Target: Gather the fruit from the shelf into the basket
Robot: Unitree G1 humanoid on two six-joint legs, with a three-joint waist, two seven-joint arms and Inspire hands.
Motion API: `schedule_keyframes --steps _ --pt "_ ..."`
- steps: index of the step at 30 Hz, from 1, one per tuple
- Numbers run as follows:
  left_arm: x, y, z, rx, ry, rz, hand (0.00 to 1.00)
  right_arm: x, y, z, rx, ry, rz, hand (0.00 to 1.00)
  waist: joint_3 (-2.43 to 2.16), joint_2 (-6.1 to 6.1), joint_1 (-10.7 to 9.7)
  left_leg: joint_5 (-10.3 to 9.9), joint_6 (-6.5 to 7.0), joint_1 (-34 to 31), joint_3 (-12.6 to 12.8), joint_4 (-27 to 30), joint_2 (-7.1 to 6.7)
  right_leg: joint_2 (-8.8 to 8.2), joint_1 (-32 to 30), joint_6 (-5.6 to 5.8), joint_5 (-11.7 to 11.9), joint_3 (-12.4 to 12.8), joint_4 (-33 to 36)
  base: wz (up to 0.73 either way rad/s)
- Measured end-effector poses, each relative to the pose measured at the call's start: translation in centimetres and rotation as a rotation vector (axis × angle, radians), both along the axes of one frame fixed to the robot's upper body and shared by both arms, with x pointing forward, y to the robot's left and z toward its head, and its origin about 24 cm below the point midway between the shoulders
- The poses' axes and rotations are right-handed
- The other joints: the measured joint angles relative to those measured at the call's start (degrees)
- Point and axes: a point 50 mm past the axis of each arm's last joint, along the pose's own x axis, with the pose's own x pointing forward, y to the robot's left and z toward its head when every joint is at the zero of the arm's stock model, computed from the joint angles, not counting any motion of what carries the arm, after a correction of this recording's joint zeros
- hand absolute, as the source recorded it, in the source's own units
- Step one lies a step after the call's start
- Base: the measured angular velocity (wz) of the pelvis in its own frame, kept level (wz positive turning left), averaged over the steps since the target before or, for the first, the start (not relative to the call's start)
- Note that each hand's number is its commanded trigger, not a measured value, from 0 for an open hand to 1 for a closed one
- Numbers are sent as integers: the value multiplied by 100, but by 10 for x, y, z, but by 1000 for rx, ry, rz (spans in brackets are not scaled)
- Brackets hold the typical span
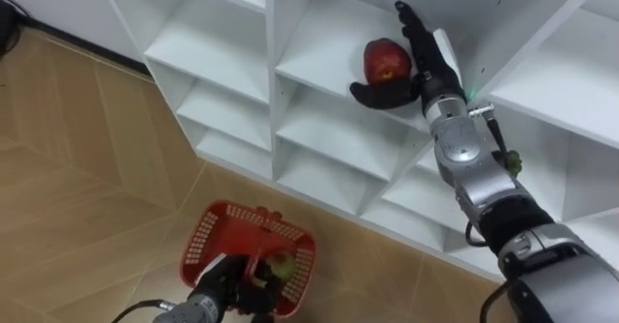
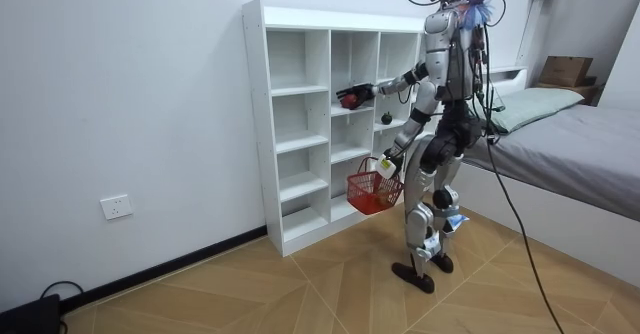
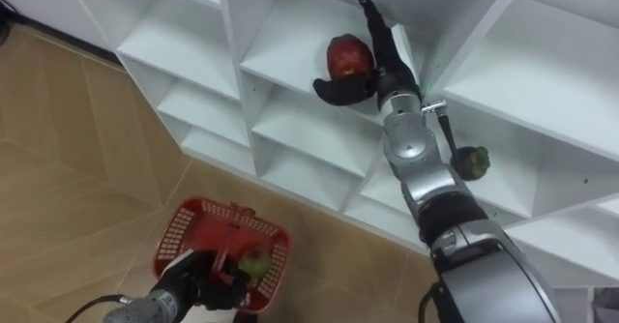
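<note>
A red apple [image 1: 385, 60] [image 3: 349, 56] sits on a middle shelf of the white closet [image 1: 319, 130]. My right hand [image 1: 418, 57] is up against it from the right, fingers straight up behind it and the thumb stretched beneath it, open. Low down, my left hand [image 1: 228, 282] is shut on the handle of a red basket [image 1: 211, 228] that hangs over the floor. A greenish fruit [image 1: 282, 265] lies in the basket. In the room view I stand facing the closet [image 2: 300, 124], right arm raised to the apple [image 2: 348, 98], with the basket [image 2: 370, 192] at knee height.
A small dark green fruit [image 3: 471, 161] rests on a shelf in the column to the right, close to my forearm. Shelf dividers box in the apple's compartment. Wooden floor [image 1: 87, 168] lies to the left; a bed [image 2: 570, 144] stands behind me.
</note>
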Motion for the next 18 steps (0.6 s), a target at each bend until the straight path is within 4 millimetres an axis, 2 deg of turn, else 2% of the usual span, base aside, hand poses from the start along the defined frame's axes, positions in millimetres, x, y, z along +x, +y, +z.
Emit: schedule_keyframes --steps 6,18 --pt "0 2 0 4 0 0 100 3 -12 5 -2 -12 -58 100 0 -1 72 55 20 -11 -34 -47 -40 -43 0 1 -1 -53 8 4" --pt "3 6 2 24 -5 -18 100 6 -17 7 -19 -8 -69 100 5 -16 49 98 40 -5 -82 -89 -80 -77 -4 17 3 -82 7 1"
